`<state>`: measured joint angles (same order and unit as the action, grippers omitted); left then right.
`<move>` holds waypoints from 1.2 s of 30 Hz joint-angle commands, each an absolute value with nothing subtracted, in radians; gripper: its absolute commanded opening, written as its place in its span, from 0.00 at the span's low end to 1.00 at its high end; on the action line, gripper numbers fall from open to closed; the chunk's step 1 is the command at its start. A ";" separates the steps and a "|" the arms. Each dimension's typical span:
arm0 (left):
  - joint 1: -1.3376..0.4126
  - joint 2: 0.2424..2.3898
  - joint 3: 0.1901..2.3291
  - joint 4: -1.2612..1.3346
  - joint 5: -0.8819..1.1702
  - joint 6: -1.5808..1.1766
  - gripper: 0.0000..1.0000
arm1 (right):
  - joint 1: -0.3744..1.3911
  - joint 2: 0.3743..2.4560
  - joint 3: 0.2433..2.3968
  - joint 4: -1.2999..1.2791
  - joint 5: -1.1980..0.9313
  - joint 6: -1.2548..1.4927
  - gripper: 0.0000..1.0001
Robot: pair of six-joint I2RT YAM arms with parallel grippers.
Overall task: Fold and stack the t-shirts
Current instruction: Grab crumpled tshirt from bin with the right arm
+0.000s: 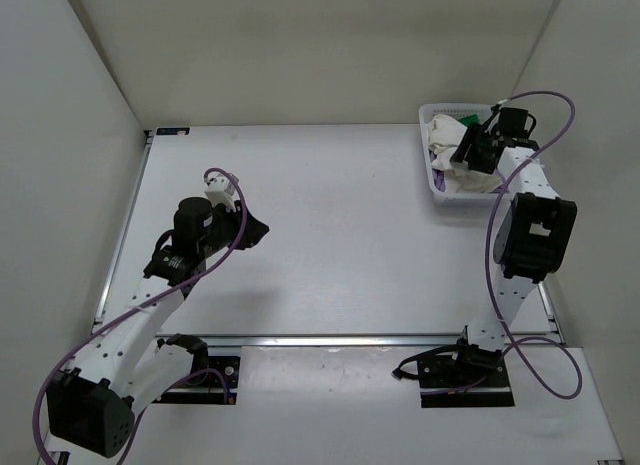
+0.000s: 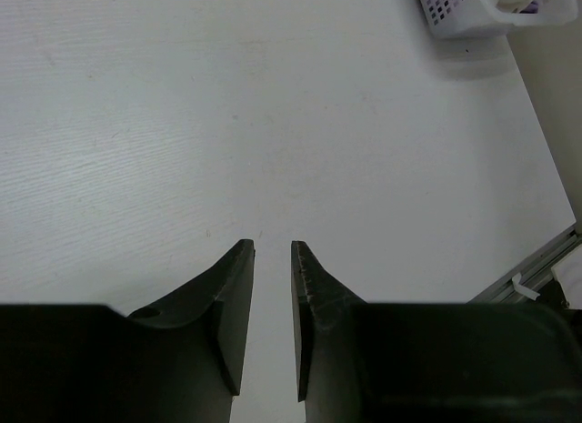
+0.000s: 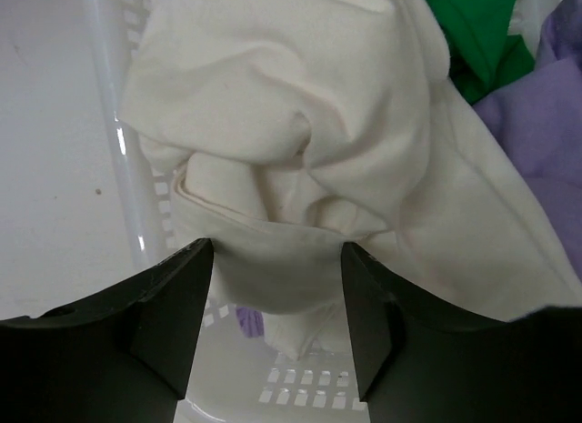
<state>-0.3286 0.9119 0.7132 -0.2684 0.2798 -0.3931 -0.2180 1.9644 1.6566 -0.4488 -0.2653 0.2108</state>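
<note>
Three t-shirts lie crumpled in a white lattice basket (image 1: pixel 432 113) at the table's far right. The cream-white t-shirt (image 3: pixel 300 123) is on top and lies inside the rim. The green t-shirt (image 3: pixel 473 32) and the lavender t-shirt (image 3: pixel 546 123) show behind it. My right gripper (image 3: pixel 275 244) hangs over the basket, half open, with a fold of the cream cloth bulging between its fingers. My left gripper (image 2: pixel 271 244) hovers over bare table left of centre, with only a narrow gap between its fingers and nothing in it.
The basket (image 2: pixel 455 14) stands near the right wall and the table's far edge. White walls enclose the table on three sides. A metal rail (image 1: pixel 350 340) runs along the near edge by the arm bases.
</note>
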 commanded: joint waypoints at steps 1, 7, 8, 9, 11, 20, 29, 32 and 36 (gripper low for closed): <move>-0.313 0.913 0.706 -0.253 0.307 -0.388 0.35 | -0.199 1.985 1.712 -0.466 -0.249 0.189 0.53; -0.307 0.916 0.704 -0.242 0.308 -0.393 0.36 | -0.184 1.974 1.720 -0.442 -0.248 0.202 0.14; -0.307 0.913 0.706 -0.245 0.311 -0.393 0.37 | -0.187 1.979 1.720 -0.442 -0.245 0.204 0.09; -0.299 0.908 0.703 -0.244 0.308 -0.394 0.37 | -0.186 1.958 1.724 -0.445 -0.245 0.203 0.07; -0.302 0.913 0.704 -0.245 0.311 -0.393 0.37 | -0.178 1.921 1.721 -0.434 -0.229 0.210 0.01; -0.331 0.939 0.785 -0.247 0.344 -0.469 0.37 | -0.123 1.612 1.729 -0.460 -0.146 0.207 0.00; -0.238 0.913 0.900 -0.248 0.391 -0.655 0.42 | 0.301 1.294 1.913 -0.488 -0.003 0.095 0.00; -0.195 0.913 0.914 -0.276 0.408 -0.658 0.45 | 0.467 1.279 2.023 -0.477 0.035 0.086 0.00; -0.157 0.926 0.943 -0.324 0.367 -0.637 0.51 | 0.609 1.368 2.261 -0.557 0.008 0.049 0.01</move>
<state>-0.1753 0.9276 0.8989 -0.2798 0.3710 -0.6331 0.5491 1.3243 2.1277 -0.5678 -0.0147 0.0967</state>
